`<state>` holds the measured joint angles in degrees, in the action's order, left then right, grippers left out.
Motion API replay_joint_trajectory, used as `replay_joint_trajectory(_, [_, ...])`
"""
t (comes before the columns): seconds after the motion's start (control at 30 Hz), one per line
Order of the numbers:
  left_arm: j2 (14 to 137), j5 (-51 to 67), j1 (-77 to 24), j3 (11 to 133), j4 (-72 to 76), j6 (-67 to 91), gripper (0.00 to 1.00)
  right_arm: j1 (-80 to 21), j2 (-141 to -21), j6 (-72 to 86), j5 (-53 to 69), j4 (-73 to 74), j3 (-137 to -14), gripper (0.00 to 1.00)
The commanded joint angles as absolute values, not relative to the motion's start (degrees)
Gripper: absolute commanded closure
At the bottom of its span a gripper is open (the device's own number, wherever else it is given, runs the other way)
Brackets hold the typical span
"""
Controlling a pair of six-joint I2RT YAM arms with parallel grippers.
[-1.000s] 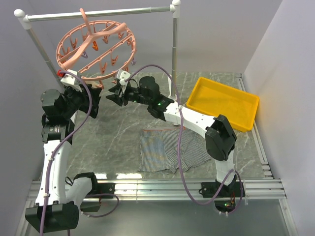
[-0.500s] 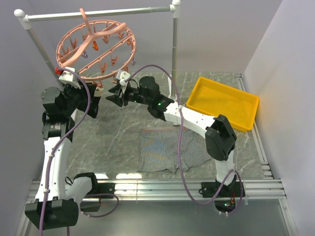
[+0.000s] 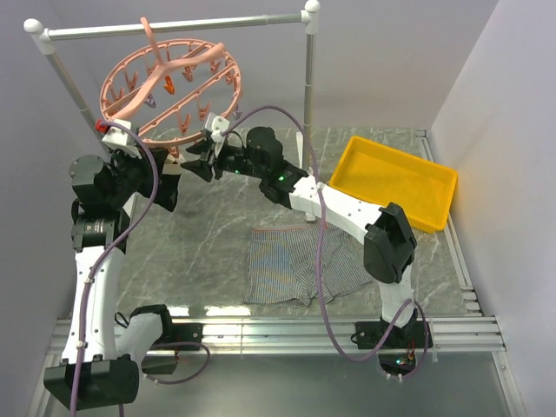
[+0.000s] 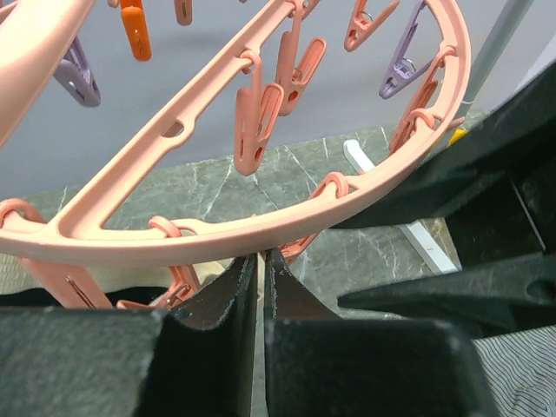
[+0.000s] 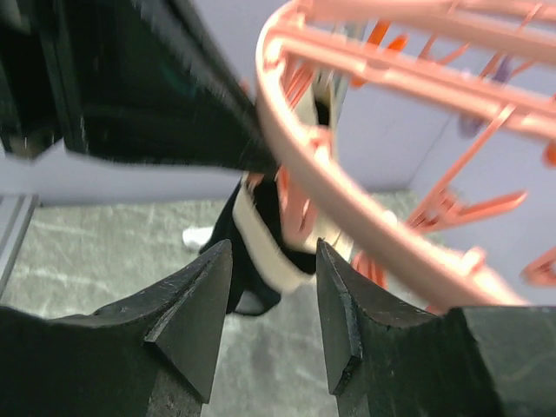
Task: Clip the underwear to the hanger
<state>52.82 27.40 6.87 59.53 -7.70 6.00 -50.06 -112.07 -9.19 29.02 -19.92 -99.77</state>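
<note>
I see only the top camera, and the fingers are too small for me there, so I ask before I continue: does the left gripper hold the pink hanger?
Observer: I cannot see any hold. In the left wrist view the left gripper has its fingers almost together, just under the rim of the hanger, and I see nothing pinched between them.
Operator: Thank you. And the right gripper, is it open?
Observer: Yes. The right wrist view is blurred, but the right gripper is clearly open, with nothing held.
Operator: Is any clip close to the left fingers?
Observer: A pink clip hangs from a crossbar, above the fingertips in that picture and apart from them.
</note>
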Motion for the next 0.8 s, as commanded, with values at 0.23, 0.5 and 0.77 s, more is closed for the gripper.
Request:
replay_joint_trajectory(0.23, [50.9,31.3,6.6,62.6,-12.3,6.1,0.93,-49.9,-115.0,-6.9,29.8,-22.1,-105.6,0.47])
replay_joint_trajectory(0.5, [49.9,32.8,6.6,61.4,-13.6,7.0,0.94,-50.0,-115.8,-6.1,30.0,-22.7,-106.3,0.46])
replay_joint_trajectory(0.77, [49.8,33.2,6.7,61.2,-13.8,7.5,0.94,-50.2,-117.2,-6.0,28.9,-22.8,-107.1,0.47])
